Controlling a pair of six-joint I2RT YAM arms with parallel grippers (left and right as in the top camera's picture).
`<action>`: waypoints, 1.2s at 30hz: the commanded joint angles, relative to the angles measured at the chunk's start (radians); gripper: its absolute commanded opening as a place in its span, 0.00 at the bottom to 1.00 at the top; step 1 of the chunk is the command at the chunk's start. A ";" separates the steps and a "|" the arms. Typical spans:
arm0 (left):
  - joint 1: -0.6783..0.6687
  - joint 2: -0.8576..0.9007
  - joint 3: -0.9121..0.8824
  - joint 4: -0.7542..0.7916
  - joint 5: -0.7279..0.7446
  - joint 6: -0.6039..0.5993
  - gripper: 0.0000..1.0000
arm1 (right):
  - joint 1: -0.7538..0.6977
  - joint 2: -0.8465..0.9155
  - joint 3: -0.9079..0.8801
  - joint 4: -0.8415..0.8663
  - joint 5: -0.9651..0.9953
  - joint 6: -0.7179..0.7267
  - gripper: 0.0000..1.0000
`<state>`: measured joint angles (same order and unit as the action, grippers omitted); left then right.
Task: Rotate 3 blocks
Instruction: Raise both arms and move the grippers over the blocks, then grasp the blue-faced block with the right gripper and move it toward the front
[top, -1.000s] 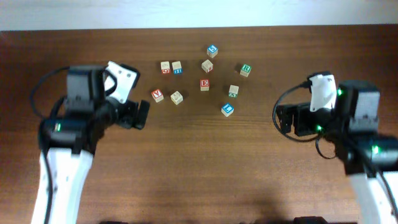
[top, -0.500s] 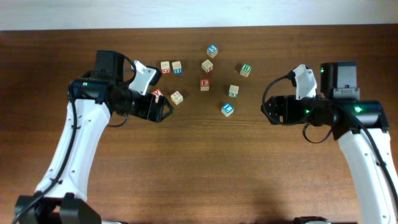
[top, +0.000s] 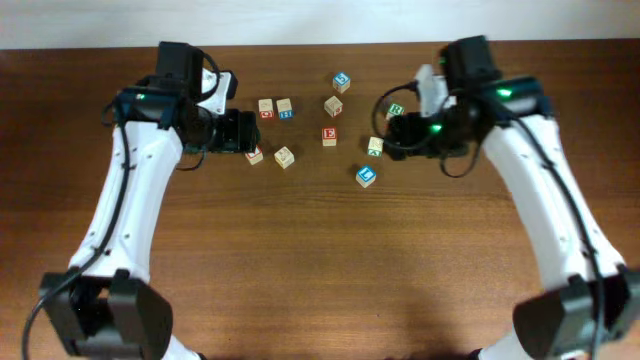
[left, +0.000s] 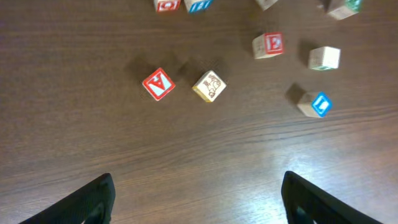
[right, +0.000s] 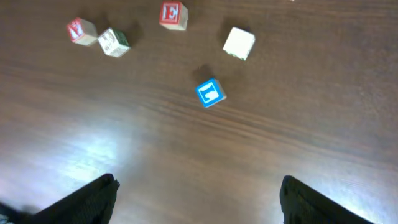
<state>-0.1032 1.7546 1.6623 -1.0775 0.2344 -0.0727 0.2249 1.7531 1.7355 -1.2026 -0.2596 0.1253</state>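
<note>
The red E block (top: 329, 136) (left: 268, 45) (right: 173, 14) sits in the middle of the scattered cubes. The blue-faced block (top: 366, 177) (left: 314, 104) (right: 211, 93) lies nearest the front. The pale tan block (top: 284, 157) (left: 209, 86) (right: 113, 42) rests left of them, beside the red V cube (left: 158, 84). My left gripper (top: 248, 134) (left: 198, 202) hovers open at the cluster's left edge, partly covering the V cube from above. My right gripper (top: 392, 133) (right: 198, 199) hovers open at the right edge, with the blue block ahead of it. Neither gripper holds anything.
Other cubes lie behind: a blue one (top: 341, 81), a red and a blue-lettered pair (top: 275, 108), a tan one (top: 333, 105), a green R cube (top: 395, 111) and a green-lettered cube (top: 375, 146). The brown table (top: 320, 260) ends at a pale wall behind.
Both arms have swung inward and toward the back, from the table's sides to the edges of the block cluster. The blocks have not moved.
</note>
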 joint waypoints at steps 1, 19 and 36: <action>-0.042 0.019 0.011 0.011 -0.015 -0.026 0.84 | 0.060 0.074 0.015 0.023 0.096 -0.025 0.84; -0.051 0.085 0.011 0.036 -0.015 -0.189 0.88 | 0.122 0.301 0.015 0.198 0.177 -0.234 0.80; -0.051 0.085 0.011 0.047 -0.015 -0.189 0.88 | 0.123 0.400 -0.040 0.253 0.141 -0.234 0.66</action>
<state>-0.1570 1.8347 1.6623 -1.0313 0.2268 -0.2523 0.3485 2.1399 1.7206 -0.9600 -0.0990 -0.1085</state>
